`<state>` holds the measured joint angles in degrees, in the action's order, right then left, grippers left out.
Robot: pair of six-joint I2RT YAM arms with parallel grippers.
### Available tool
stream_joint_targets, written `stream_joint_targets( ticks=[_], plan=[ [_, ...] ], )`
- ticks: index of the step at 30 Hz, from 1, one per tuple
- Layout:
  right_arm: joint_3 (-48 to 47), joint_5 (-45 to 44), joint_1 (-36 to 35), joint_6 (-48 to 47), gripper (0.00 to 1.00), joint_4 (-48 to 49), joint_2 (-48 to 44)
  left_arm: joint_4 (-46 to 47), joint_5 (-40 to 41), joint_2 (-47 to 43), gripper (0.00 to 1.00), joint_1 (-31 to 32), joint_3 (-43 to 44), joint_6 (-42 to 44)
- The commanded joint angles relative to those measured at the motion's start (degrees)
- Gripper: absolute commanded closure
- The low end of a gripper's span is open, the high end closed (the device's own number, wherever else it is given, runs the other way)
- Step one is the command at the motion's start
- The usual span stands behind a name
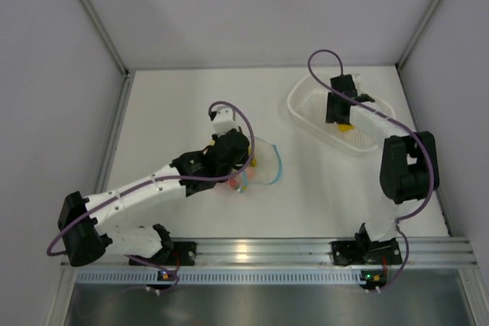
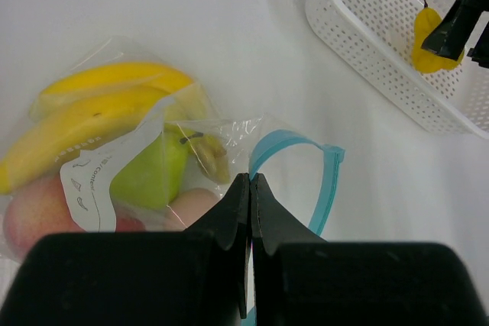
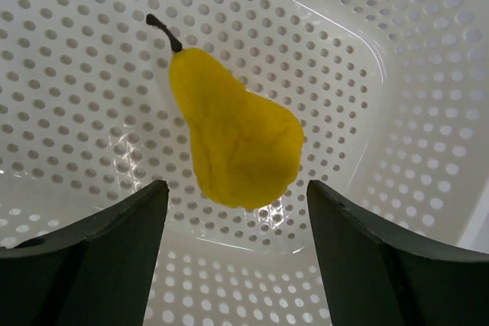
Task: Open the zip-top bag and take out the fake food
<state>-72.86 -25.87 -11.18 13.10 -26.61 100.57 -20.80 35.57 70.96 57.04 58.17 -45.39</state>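
Progress: zip-top bag (image 2: pixel 114 85) open, blue zip strip (image 2: pixel 327 181) gaping toward 3 o'clock in top view; yellow pear (image 3: pixel 233 139) out, lying in basket (image 3: pixel 397 112); bananas (image 2: pixel 92 112), green pear (image 2: pixel 153 169) and pink pieces inside the bag | My left end effector (image 2: pixel 250 188) pinched shut, apparently on bag film at the mouth; right end effector (image 3: pixel 235 192) spread open over the yellow pear | Room: bare tabletop (image 2: pixel 191 20) at 12 and 6 o'clock of bag; basket wall at 2 o'clock, well apart.

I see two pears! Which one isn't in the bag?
The yellow pear. It lies in the white basket, under the open right tool. The green pear is inside the clear bag, beside the bananas.
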Motion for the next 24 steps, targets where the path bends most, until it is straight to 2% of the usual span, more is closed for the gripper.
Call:
stream_joint_targets(
  ticks=[1, 3, 4, 9, 10, 12, 13, 14, 15, 20, 21, 24],
  plan=[
    [-2.64, 0.99, 0.81, -0.71, 0.25, 2.35, -1.96, 1.9, 0.46, -2.4, 1.0, -0.26, 1.42, 1.26],
    [-2.03, 1.34, 0.81, -0.88, 0.2, 2.88, -3.45, 1.81, 0.38, -2.58, 1.0, -0.26, 1.42, 1.27],
    [-1.76, 2.04, 0.81, -0.89, 0.01, 2.97, -4.59, 1.9, 0.29, -2.58, 1.0, -0.26, 1.5, 1.26],
    [3.59, 10.98, 1.16, 5.52, 0.01, 7.87, -11.53, 1.81, 0.37, -2.84, 1.0, -0.26, 1.86, 0.91],
    [5.34, 22.06, 1.77, 6.31, 0.01, 10.33, -14.59, 1.9, 0.38, -2.67, 1.0, -0.26, 2.21, 0.91],
    [10.97, 31.1, 3.71, 9.64, 0.01, 16.99, -17.77, 1.81, 0.2, -2.49, 1.0, -0.17, 2.47, 0.56],
    [12.81, 36.62, 3.88, 10.62, 0.03, 19.12, -20.83, 1.9, 0.03, -2.4, 1.0, -0.17, 2.56, 0.39],
    [15.53, 38.59, 3.54, 11.93, 0.07, 20.45, -22.25, 1.9, 0.02, -2.32, 1.0, -0.26, 2.82, -0.14],
    [16.43, 41.31, 3.19, 14.12, 0.15, 21.76, -23.48, 1.9, 0.11, -2.32, 1.0, -0.17, 2.82, -0.32],
    [22.66, 41.16, -3.22, 16.08, 0.3, 22.92, -32.62, 1.9, -0.68, -2.14, 1.0, -0.17, 3.17, -1.63],
    [23.63, 41.68, -6.37, 15.47, 0.37, 24.14, -35.25, 1.81, -0.77, -1.97, 1.0, -0.17, 3.26, -1.72],
    [26.36, 38.8, -12.71, 14.32, 0.42, 25.2, -38.86, 1.9, -0.94, -1.88, 1.0, -0.08, 3.7, -2.16]
  ],
)
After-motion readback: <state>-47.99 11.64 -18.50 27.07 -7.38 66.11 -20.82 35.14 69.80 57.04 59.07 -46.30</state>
